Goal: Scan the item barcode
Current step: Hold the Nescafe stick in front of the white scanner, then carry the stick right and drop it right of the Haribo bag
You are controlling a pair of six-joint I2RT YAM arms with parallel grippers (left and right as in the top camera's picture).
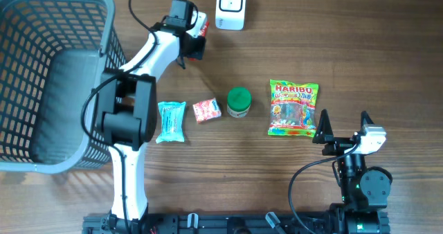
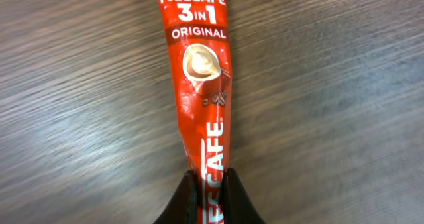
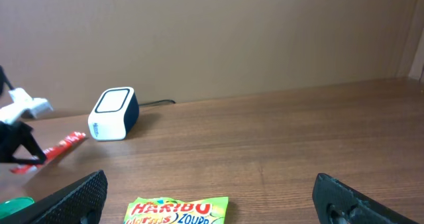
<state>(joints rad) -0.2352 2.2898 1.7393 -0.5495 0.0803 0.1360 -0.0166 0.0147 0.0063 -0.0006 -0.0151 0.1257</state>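
Your left jaws pinch shut on the tail of the red Nescafé stick sachet (image 2: 202,85), which juts ahead; steadily turn its barcode toward the white boxy scanner (image 1: 230,5) just beyond. Right jaws gape empty.

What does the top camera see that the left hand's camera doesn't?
Only the top camera shows the grey basket, the white scanner, the green-lidded jar, the Haribo bag and the right gripper. Only the left wrist camera shows the words Nescafe 3 in 1 Original on the red sachet. Both show that sachet, pinched by the left gripper, and the wooden table.
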